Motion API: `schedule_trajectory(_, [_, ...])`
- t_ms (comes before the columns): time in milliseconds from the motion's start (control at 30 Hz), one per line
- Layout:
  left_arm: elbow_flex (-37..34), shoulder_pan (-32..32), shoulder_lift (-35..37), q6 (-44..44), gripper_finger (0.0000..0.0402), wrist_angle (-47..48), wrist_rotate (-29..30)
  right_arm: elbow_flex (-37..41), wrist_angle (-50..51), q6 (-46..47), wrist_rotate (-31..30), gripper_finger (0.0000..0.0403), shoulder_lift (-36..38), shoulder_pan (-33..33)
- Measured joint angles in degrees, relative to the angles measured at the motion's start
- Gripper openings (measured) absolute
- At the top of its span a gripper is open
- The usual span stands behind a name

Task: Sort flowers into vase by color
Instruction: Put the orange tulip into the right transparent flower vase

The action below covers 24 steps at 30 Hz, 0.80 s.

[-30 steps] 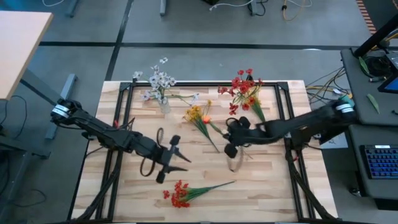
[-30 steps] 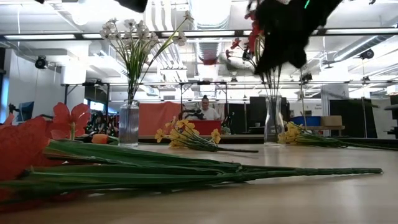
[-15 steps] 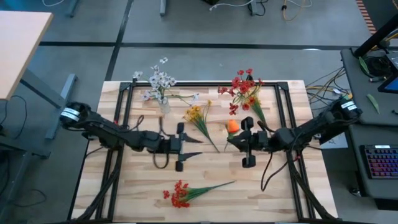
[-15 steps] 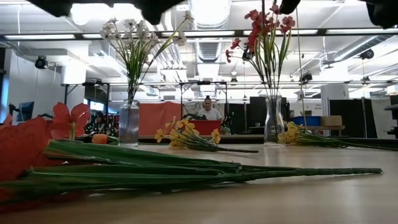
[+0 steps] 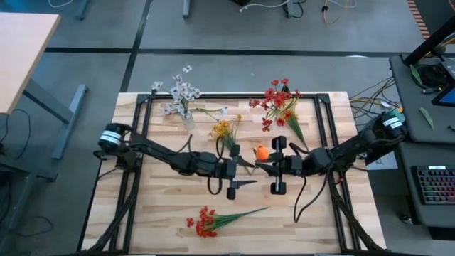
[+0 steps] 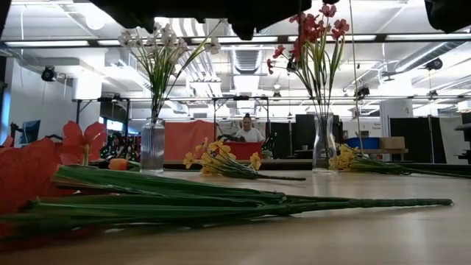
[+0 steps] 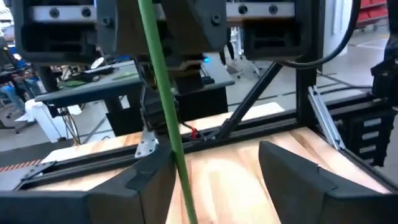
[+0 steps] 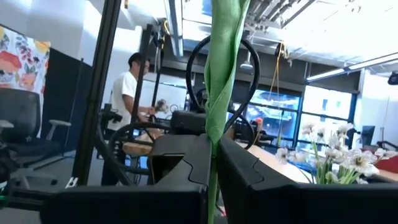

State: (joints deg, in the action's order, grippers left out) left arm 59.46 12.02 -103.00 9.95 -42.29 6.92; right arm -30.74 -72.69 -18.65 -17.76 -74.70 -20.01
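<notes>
An orange flower (image 5: 261,151) with a long green stem (image 7: 163,93) stands nearly upright over the table's middle, and my right gripper (image 5: 261,168) is shut on that stem. My left gripper (image 5: 247,173) faces it from the left. It is open, with a finger on each side of the stem (image 7: 181,180), which runs close by one finger; I cannot tell whether it touches. White flowers stand in a glass vase (image 6: 152,146) at the far left. Red flowers stand in a second vase (image 6: 323,141) at the far right. My right gripper pinches the orange flower's green stem (image 8: 214,140) between its two fingers. The fingers come roughly level from the table's right side and lie across the stem. The flower is lifted clear and stands nearly upright, blossom on top.
A red spray (image 5: 207,220) lies near the front edge, and a yellow spray (image 5: 226,133) lies between the two vases. Black frame rails (image 5: 139,135) run along the table's sides and far edge. A person (image 6: 247,129) sits in the room beyond.
My left gripper has travelled toward the table's right, up to the right gripper. My right gripper has swung up from pointing down to about level and rolled. The flower has turned with it, so its orange blossom now shows on top.
</notes>
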Motion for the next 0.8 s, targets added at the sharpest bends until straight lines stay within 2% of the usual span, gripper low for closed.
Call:
schedule_trajectory(100, [0.4,-0.2,0.0,-0.1,0.0168,-0.2,1.3,0.0,-0.1,0.0,0.0,0.0012,0.4,0.0])
schedule_trajectory(267, [0.6,-0.5,0.0,-0.4,0.0031,0.6,5.3,0.0,0.4,0.5,-0.3,0.0013,0.4,0.0])
schedule_trajectory(300, [0.6,-0.6,0.2,-0.8,0.0016,1.4,5.8,0.0,0.6,1.1,-0.3,0.0013,0.4,0.0])
schedule_trajectory(467, [0.6,-0.6,1.8,-1.2,0.0004,5.8,8.8,0.1,4.9,5.2,-0.6,0.0027,2.4,0.0])
schedule_trajectory(667, [0.5,-0.6,3.0,-1.2,0.0001,11.0,11.2,-1.8,20.6,13.0,-7.3,0.0107,7.0,0.0])
schedule_trajectory(800, [0.5,-0.6,3.0,-1.4,0.0001,12.5,11.2,-5.6,34.2,16.7,-7.9,0.015,9.6,0.0])
